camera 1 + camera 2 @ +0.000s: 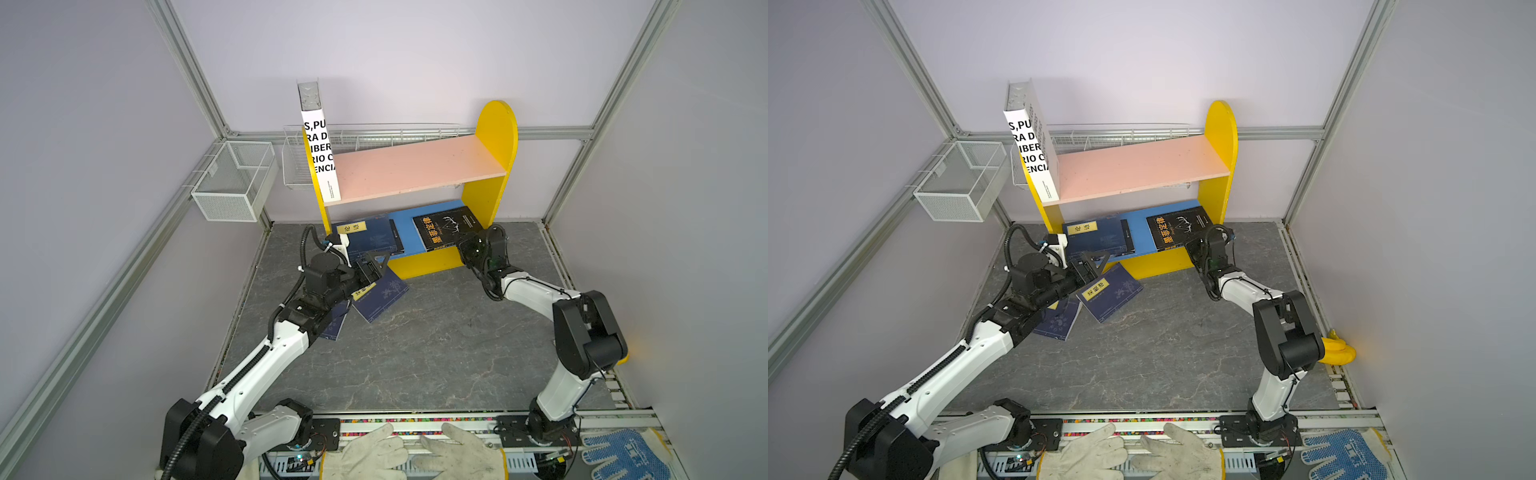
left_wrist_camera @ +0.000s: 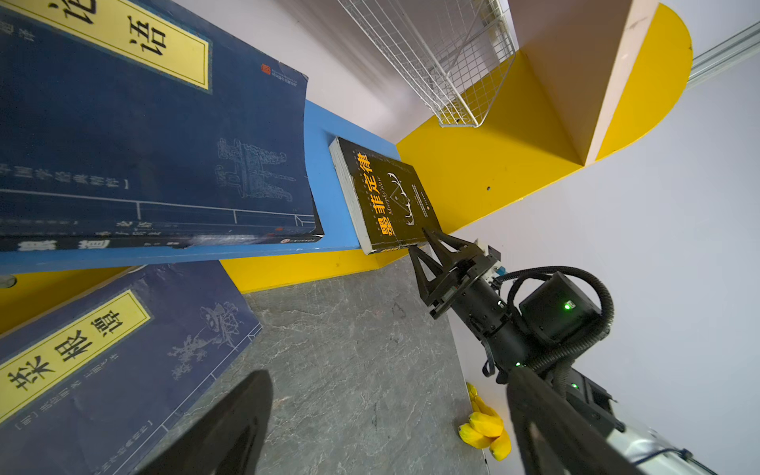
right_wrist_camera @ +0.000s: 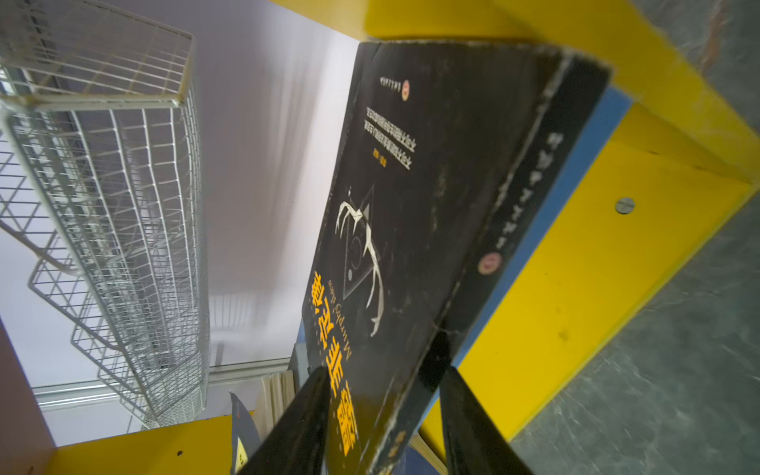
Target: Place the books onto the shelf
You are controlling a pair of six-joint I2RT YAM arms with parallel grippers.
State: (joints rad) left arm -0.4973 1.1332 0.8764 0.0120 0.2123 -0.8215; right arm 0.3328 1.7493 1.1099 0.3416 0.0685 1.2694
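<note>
The right gripper [image 2: 418,240] stands parted, loosely straddling a corner of the black book [image 1: 446,226], which lies flat on the blue lower board [image 1: 405,224] of the shelf [image 1: 496,137]. The left gripper [image 2: 388,372] hovers spread wide and empty near a navy book [image 1: 1111,293] on the tabletop [image 1: 436,353]

We see the shelf [image 1: 496,137], yellow-sided with a pink upper board and a blue lower one, and a tall white book [image 1: 320,153] stands on end at its upper left. On the blue board a black book [image 1: 446,226] lies flat at the right and a navy book [image 1: 370,239] at the left. Two more navy books [image 1: 384,297] overlap on the floor in front.
</note>
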